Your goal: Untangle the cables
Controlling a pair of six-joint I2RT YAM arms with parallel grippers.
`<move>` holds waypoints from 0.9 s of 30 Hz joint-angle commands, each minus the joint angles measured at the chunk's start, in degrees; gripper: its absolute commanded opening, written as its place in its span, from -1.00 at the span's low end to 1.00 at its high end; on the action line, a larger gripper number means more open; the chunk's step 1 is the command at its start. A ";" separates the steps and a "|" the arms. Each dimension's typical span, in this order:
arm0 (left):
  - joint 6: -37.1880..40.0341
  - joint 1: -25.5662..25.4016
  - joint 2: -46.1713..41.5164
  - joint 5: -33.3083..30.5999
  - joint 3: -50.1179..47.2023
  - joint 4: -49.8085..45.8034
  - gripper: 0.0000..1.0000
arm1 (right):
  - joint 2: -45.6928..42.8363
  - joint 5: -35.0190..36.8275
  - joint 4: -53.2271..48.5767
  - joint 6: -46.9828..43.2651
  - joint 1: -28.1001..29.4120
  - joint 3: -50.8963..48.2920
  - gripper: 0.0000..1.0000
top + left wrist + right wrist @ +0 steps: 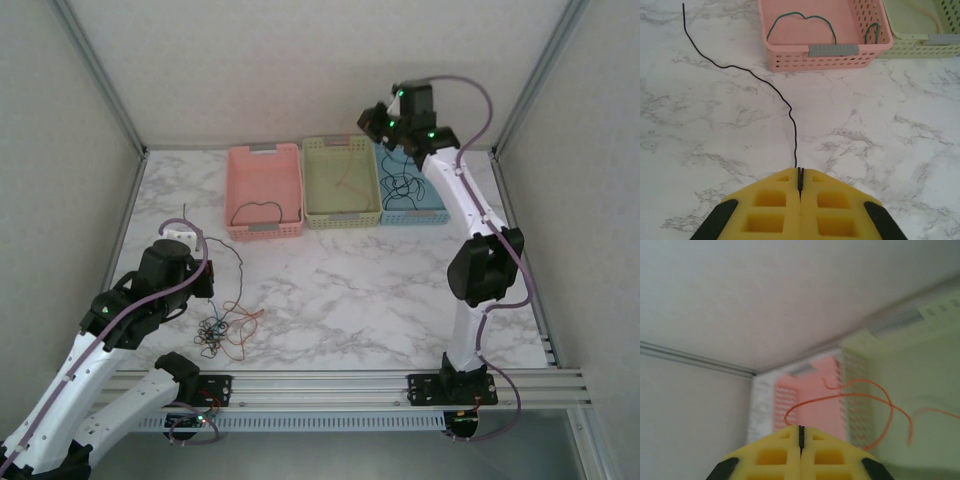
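Left claw (800, 181) hangs shut and empty above black cable (795, 145) trailing ahead; right claw (801, 436) pinches orange cable (860, 395).

Pink basket (812, 390) behind orange cable (840, 396) looks blurred.

i'm driving this from afar, and what i see is a robot lab cell, not a home or shop. plain pale panels (320, 60) close in three sides, held by aluminium posts (97, 75) at the corners. the table (350, 290) has a marble-print top, and slotted aluminium rails (330, 383) run along its near edge, with the left arm (60, 395) and right arm (465, 195) bolted there, lavender leads (470, 82) looping off them. a pink basket (265, 231), a green basket (342, 217) and a blue basket (415, 217) stand in a row at the back.
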 commanded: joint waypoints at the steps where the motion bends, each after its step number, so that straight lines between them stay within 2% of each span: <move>1: 1.02 0.62 -0.40 1.01 -0.71 0.55 -1.00 | -2.28 5.38 5.02 -3.55 1.03 -9.13 -1.00; 4: 1.02 0.62 -0.29 1.01 -0.71 0.63 -1.00 | -0.80 7.80 5.23 -5.39 2.57 -13.96 -1.00; 8: 1.02 0.62 -0.20 1.10 -0.71 0.63 -1.00 | 1.97 8.54 2.66 -8.35 3.94 -14.39 -0.97; 10: 1.02 0.57 -0.25 1.19 -0.67 0.63 -1.00 | 2.21 9.18 2.05 -9.70 4.28 -14.31 -0.80; 14: 1.10 0.70 -0.12 1.36 -0.66 0.63 -1.00 | 1.96 11.86 -0.94 -12.48 4.76 -11.80 -0.23; 16: 1.10 0.69 -0.12 1.36 -0.71 0.64 -1.00 | 1.14 12.49 -1.92 -13.76 5.02 -10.91 -0.07; 21: 1.10 0.71 -0.11 1.45 -0.71 0.72 -1.00 | -4.00 14.77 -2.77 -17.49 6.41 -11.39 0.01; 27: 1.10 0.71 -0.02 1.95 -0.71 0.78 -1.00 | -12.13 12.59 1.14 -18.29 6.90 -19.16 0.00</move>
